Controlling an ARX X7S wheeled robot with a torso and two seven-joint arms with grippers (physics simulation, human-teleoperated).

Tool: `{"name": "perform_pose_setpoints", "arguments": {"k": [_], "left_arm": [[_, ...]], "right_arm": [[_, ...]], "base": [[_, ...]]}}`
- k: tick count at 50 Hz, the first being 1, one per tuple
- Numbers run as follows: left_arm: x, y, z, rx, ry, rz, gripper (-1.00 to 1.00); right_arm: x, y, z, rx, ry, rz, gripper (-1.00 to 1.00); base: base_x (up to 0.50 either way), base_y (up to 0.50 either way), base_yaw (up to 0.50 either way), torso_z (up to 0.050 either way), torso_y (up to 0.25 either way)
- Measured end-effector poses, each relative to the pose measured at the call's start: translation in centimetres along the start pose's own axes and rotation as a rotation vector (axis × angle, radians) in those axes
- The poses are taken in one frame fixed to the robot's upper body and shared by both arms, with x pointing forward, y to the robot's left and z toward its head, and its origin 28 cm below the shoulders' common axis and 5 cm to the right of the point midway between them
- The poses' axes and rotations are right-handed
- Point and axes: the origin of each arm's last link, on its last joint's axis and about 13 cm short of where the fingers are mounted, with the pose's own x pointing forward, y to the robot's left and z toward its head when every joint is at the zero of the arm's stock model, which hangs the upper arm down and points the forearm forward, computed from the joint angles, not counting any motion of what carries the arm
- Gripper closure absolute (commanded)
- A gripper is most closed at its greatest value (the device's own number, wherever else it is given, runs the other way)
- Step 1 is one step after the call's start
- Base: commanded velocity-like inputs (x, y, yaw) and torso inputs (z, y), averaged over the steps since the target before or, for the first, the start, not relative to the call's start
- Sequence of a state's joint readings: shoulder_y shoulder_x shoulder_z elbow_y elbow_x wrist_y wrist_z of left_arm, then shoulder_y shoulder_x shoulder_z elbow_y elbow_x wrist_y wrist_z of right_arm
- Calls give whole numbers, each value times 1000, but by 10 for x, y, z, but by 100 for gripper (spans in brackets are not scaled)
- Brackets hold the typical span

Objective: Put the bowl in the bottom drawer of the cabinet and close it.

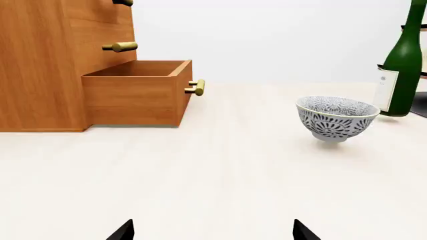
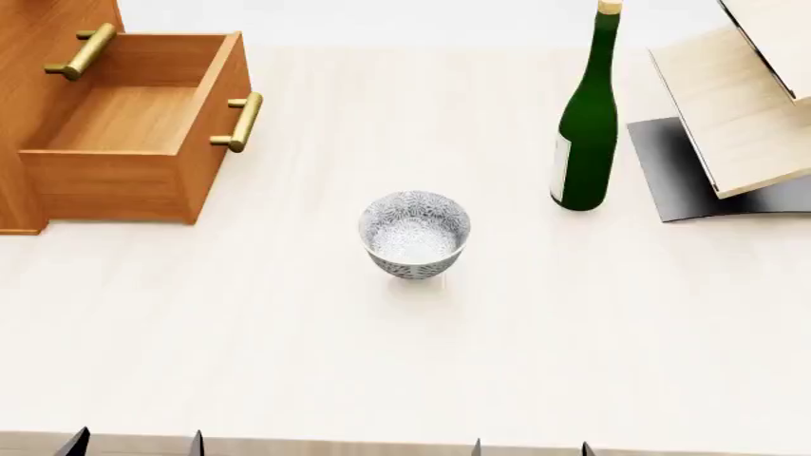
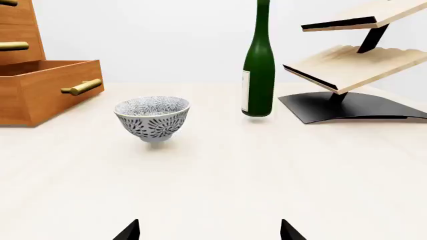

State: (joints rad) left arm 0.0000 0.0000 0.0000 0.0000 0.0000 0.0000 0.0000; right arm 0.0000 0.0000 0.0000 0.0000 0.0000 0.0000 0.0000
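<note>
The speckled bowl stands upright on the pale table, near the middle; it also shows as the bowl and the bowl. The cabinet is at the far left, and its bottom drawer is pulled out and empty, with its brass handle facing the bowl. Both grippers hang back at the table's near edge, well short of the bowl. My left gripper and right gripper are open, with nothing between the fingers.
A green wine bottle stands right of and beyond the bowl. A pale slanted wooden rack on a black base fills the far right. The table's front edge runs just ahead of the fingertips.
</note>
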Motion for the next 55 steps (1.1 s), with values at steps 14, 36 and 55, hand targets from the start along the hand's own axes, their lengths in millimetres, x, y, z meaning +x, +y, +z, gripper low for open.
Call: {"name": "perform_pose_setpoints", "arguments": {"k": [14,36,55], "left_arm": [[-1,0,0,6,0,5,-100],[-69,0,26,-19,-110,18,-100],[-106,5,28,-73,-119,46,-100]], "right_arm": [[1,-1,2,5,9,-7,-100],[3,-6,52,-1,-51,-10,-100],[-2,-8,136,-8,-166,8,-100]], "base": [[0,0,0,0,0],[0,0,0,0,0],[0,0,0,0,0]]}}
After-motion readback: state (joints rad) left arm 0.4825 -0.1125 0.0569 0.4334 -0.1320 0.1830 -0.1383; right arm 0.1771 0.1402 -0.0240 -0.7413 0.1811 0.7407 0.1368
